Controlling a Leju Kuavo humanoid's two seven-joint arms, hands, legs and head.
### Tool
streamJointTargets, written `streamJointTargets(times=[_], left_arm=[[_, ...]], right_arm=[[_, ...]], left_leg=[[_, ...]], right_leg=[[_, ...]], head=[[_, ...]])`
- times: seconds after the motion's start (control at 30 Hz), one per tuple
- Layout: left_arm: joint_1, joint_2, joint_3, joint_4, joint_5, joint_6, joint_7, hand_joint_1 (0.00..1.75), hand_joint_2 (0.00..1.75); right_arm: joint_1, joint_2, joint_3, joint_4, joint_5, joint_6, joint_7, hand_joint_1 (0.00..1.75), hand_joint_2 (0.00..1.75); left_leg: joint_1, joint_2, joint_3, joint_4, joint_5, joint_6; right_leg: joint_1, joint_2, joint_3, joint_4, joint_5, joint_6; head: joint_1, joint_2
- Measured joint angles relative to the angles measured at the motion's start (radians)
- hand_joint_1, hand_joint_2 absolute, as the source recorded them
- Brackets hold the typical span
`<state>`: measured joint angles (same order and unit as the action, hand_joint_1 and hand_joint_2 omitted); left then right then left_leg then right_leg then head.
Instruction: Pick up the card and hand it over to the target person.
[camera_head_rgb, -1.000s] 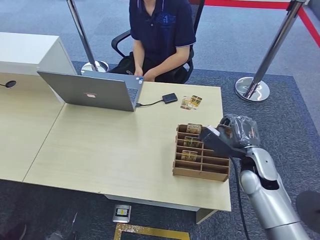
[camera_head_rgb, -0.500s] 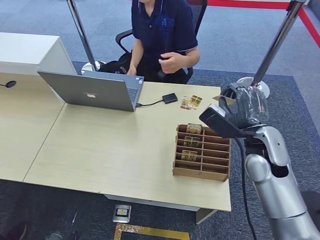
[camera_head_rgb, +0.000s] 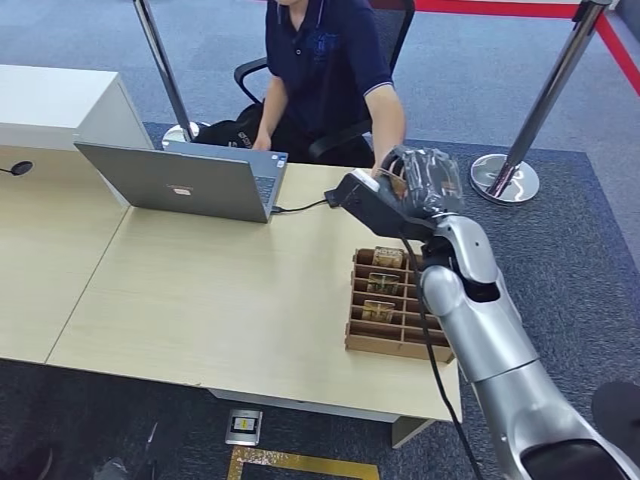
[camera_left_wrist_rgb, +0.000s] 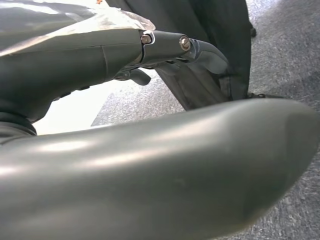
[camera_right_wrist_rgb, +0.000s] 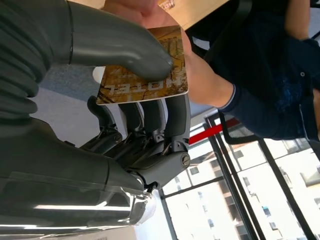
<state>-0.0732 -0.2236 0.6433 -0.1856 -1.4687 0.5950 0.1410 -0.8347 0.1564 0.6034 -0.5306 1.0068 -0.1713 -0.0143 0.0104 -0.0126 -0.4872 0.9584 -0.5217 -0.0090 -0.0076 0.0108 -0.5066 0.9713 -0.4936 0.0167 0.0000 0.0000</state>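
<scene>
My right hand (camera_head_rgb: 419, 180) hovers above the far side of the desk and holds a brown card (camera_right_wrist_rgb: 147, 70) printed "HOTEL", pinched between its thumb and fingers (camera_right_wrist_rgb: 158, 120). A seated person in a dark blue polo (camera_head_rgb: 324, 60) reaches an arm (camera_head_rgb: 389, 125) out to my hand. In the right wrist view that person's hand (camera_right_wrist_rgb: 205, 77) lies right behind the card and appears to touch it. My left hand (camera_left_wrist_rgb: 177, 47) hangs low over grey carpet with nothing in it, its thumb and fingers apart.
A wooden slotted card box (camera_head_rgb: 404, 335) with several cards (camera_head_rgb: 386, 257) stands near the desk's right end, under my forearm. An open laptop (camera_head_rgb: 189, 180) and a small black drive (camera_head_rgb: 340, 196) lie further left. Stanchion posts (camera_head_rgb: 528, 130) (camera_head_rgb: 162, 65) stand behind the desk (camera_head_rgb: 226, 290).
My right hand has risen from over the card box and swung left and away toward the person, carrying the card. The person has stretched an arm out to meet it.
</scene>
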Motion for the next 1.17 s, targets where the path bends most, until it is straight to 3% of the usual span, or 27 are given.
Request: streamJointTargets(times=[0.2,0.23,0.37,0.4,0.53,0.73,0.93,1.03,1.07,1.17], left_arm=[[0.001,-0.002,0.007,0.000,0.008,0.001,0.007,0.00,0.00],[0.001,-0.002,0.007,0.000,0.008,0.000,0.008,0.00,0.00],[0.001,-0.001,0.012,-0.001,0.013,0.002,0.007,0.00,0.00],[0.001,-0.001,0.014,-0.001,0.015,0.003,0.005,0.00,0.00],[0.000,0.002,0.015,-0.001,0.017,0.007,-0.009,0.00,0.00],[0.001,-0.002,0.029,-0.002,0.037,0.010,-0.014,0.00,0.00],[0.006,-0.011,0.049,-0.002,0.061,0.016,-0.009,0.00,0.00],[0.007,-0.013,0.052,-0.002,0.067,0.018,-0.005,0.00,0.00],[0.007,-0.014,0.054,-0.002,0.069,0.018,-0.004,0.00,0.00],[0.008,-0.016,0.057,-0.003,0.069,0.016,-0.007,0.00,0.00]], right_arm=[[0.005,0.011,0.006,0.057,0.010,-0.001,-0.002,1.36,1.75],[0.008,0.009,0.007,0.061,0.012,-0.002,-0.001,1.26,1.75],[0.026,0.001,0.009,0.069,0.021,-0.020,0.003,0.06,1.75],[0.030,-0.001,0.008,0.070,0.022,-0.025,0.004,0.00,1.75],[0.054,-0.022,-0.007,0.047,0.021,-0.069,-0.001,0.00,0.00],[0.161,-0.083,-0.064,-0.141,0.028,-0.214,-0.011,0.00,0.00],[0.520,-0.177,-0.253,-0.697,0.193,-0.409,0.058,0.00,0.00],[0.763,-0.147,-0.450,-1.039,0.225,-0.510,0.008,0.00,0.00],[0.829,-0.103,-0.542,-1.141,0.215,-0.527,-0.047,0.00,0.00],[0.934,0.084,-0.838,-1.330,0.066,-0.527,-0.323,0.00,0.00]], left_leg=[[0.000,-0.002,0.000,0.000,0.000,0.000],[0.000,-0.002,-0.001,0.000,0.000,0.000],[0.000,-0.002,-0.001,0.000,0.000,0.000],[0.000,-0.003,0.000,0.000,0.000,0.000],[0.000,-0.004,0.000,0.000,0.000,0.000],[0.000,-0.005,-0.001,0.000,0.001,0.000],[0.001,-0.011,0.000,-0.001,0.001,0.001],[0.001,-0.012,-0.001,-0.001,0.000,0.001],[0.001,-0.012,-0.001,-0.001,-0.001,0.001],[0.000,-0.014,-0.003,0.000,-0.002,0.001]], right_leg=[[0.000,-0.002,0.000,0.000,0.000,0.000],[0.000,-0.002,0.000,0.000,0.000,0.000],[0.000,-0.003,0.000,-0.001,0.000,0.000],[0.000,-0.003,0.001,-0.001,0.000,0.000],[0.000,-0.004,0.001,-0.001,0.000,0.000],[0.000,-0.005,0.001,-0.001,-0.001,0.000],[0.001,-0.011,0.004,-0.005,-0.001,0.000],[0.001,-0.011,0.004,-0.005,-0.002,0.001],[0.001,-0.011,0.004,-0.005,-0.003,0.001],[0.000,-0.013,0.002,-0.004,-0.005,0.001]], head=[[0.000,0.000],[0.000,0.000],[0.000,0.000],[0.000,0.000],[0.000,0.000],[0.000,0.000],[0.000,0.000],[0.000,0.000],[0.000,0.000],[0.000,0.000]])
